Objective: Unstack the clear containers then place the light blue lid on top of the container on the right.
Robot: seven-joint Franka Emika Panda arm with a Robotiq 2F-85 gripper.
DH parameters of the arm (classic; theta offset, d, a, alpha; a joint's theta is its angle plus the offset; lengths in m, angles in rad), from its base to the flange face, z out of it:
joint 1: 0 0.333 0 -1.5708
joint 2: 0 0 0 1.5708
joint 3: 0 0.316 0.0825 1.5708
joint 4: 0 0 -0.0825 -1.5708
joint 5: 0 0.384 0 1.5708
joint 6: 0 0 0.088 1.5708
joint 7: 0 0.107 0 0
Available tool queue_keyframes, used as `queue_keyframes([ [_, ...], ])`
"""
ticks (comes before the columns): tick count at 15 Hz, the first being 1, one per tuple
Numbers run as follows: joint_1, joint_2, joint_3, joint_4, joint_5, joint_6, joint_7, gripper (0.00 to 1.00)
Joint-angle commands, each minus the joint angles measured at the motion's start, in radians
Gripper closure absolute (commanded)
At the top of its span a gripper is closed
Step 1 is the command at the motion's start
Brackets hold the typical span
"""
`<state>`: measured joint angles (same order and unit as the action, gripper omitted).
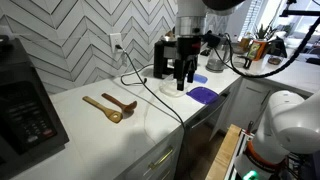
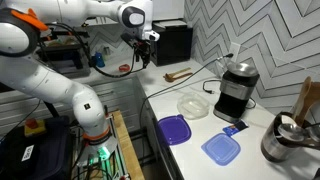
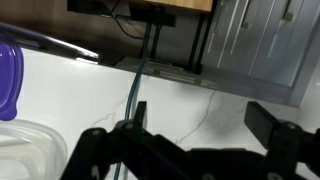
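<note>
**Open gripper hangs above the counter, containers untouched**

The gripper [image 3: 205, 125] is spread wide and holds nothing. In the wrist view its two black fingers [image 3: 140, 112] stand far apart along the bottom edge, with bare white counter [image 3: 200, 95] showing between them. A thin dark cable [image 3: 137, 80] crosses the counter from 12 o'clock down toward the left finger.

In an exterior view the gripper [image 2: 143, 58] hangs in the air at 11 o'clock from the clear containers [image 2: 193, 104], well apart from them. The containers sit on the counter [image 2: 205, 125] and show as a single round, see-through shape. I cannot tell from here whether one sits inside the other. A black coffee maker [image 2: 235, 88] stands just beside them at 3 o'clock. The purple lid [image 2: 173, 130] lies flat at 7 o'clock from the containers, near the counter's front edge. The light blue lid [image 2: 221, 148] lies flat at 5 o'clock from them, apart from both the containers and the purple lid.

In the wrist view a clear container rim [image 3: 25, 155] shows at the 8 o'clock corner, with the edge of the purple lid [image 3: 8, 80] above it at 9 o'clock.

In an exterior view the gripper [image 1: 182, 78] points straight down over the counter [image 1: 100, 130], with the purple lid [image 1: 203, 95] at its 4 o'clock. Two wooden spoons [image 1: 110, 107] lie at its 8 o'clock, well apart from it.
</note>
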<state>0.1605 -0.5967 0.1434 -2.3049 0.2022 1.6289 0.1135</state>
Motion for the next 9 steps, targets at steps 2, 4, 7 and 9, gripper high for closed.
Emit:
queue_keyframes([
  [2,-0.01,0.0,0.007,0.003,0.003,-0.004,-0.004,0.0],
  [4,-0.009,0.0,0.007,0.003,0.003,-0.004,-0.004,0.0],
  [7,-0.035,0.003,0.003,0.0,-0.019,0.012,0.022,0.0],
  [9,-0.095,-0.001,-0.007,-0.018,-0.087,0.059,0.074,0.0],
])
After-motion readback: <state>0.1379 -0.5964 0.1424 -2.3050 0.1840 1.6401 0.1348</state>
